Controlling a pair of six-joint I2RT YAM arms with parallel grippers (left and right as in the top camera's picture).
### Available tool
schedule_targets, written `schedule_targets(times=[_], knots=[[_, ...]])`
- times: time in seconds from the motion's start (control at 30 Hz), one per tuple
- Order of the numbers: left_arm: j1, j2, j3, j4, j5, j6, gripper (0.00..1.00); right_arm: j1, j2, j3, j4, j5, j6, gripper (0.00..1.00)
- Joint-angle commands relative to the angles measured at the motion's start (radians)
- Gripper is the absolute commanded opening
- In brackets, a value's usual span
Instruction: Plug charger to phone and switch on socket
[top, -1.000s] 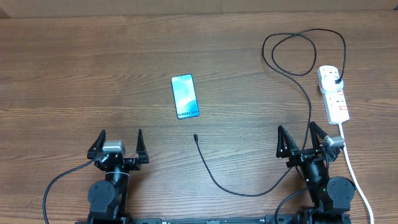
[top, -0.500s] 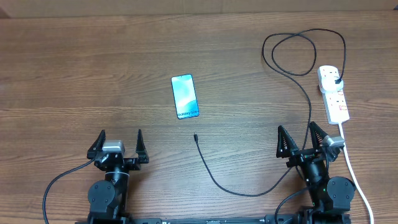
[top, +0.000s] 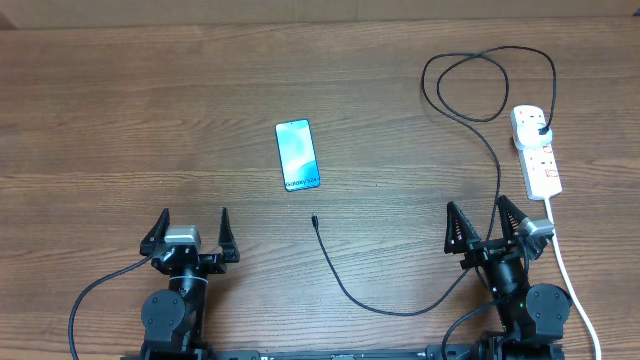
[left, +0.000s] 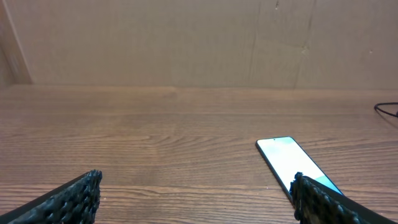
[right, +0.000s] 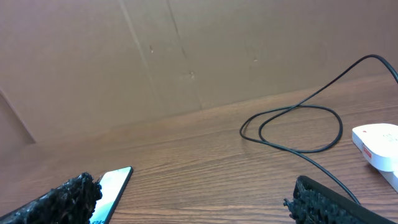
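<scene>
Both sets of jaws are standing wide apart, released and gripping nothing: the left jaws and the right jaws are each hovering at the near edge of the brown wood-grain counter (top: 150, 110).

Now the tricky bits. The slim rectangular phone with the light blue-white screen (top: 298, 155) is lying flat mid-counter. The small lettering by its near short edge is showing too tiny to read from overhead. The long thin black charger cable (top: 345, 283) is starting at its tiny connector tip (top: 314, 220), which is resting on bare wood on the arms' side of the phone, apart from it. From there it is curving toward the right arm, where part of its run is getting lost behind the black ribbed fingers (top: 452, 225). It is then looping up to the black plug (top: 541, 130), which is sitting in the far end of the white elongated power strip (top: 540, 165). You can't make out whether the strip is switched on. The thick white cord (top: 572, 285) is running off the near edge of the picture.

The left wrist camera is catching only the phone's far part, with a finger covering the rest, and the cable is just a sliver at the right border. The right wrist camera is giving you the cable's loop, a phone corner beside a finger, and one rounded end of the strip with a red mark (right: 366, 150), cut off at the border. Neither wrist camera is showing the connector tip or the plug; only the overhead is giving you those. A plain brown cardboard wall (left: 186, 43) is closing off the far side.
</scene>
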Motion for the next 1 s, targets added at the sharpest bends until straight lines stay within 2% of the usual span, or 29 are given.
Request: schedule_targets(times=[0.0,0.33,0.6,0.77,0.97], knots=[[0.008,-0.01,-0.003,0.003,-0.002,0.023,1.0,0.002,-0.009,-0.01,-0.001,-0.004,-0.001,1.0],[0.007,-0.01,-0.003,0.005,-0.002,0.022,1.0,0.002,-0.009,-0.01,-0.001,-0.004,-0.001,1.0],[0.007,-0.01,0.036,0.018,0.089,0.021,0.99,0.002,-0.009,-0.01,-0.001,-0.004,-0.001,1.0],[0.008,-0.009,0.114,-0.002,0.141,0.01,1.0,0.002,-0.009,-0.01,-0.001,-0.004,-0.001,1.0],[0.007,0.037,0.29,-0.09,0.167,0.011,1.0,0.002,-0.009,-0.01,-0.001,-0.004,-0.001,1.0]])
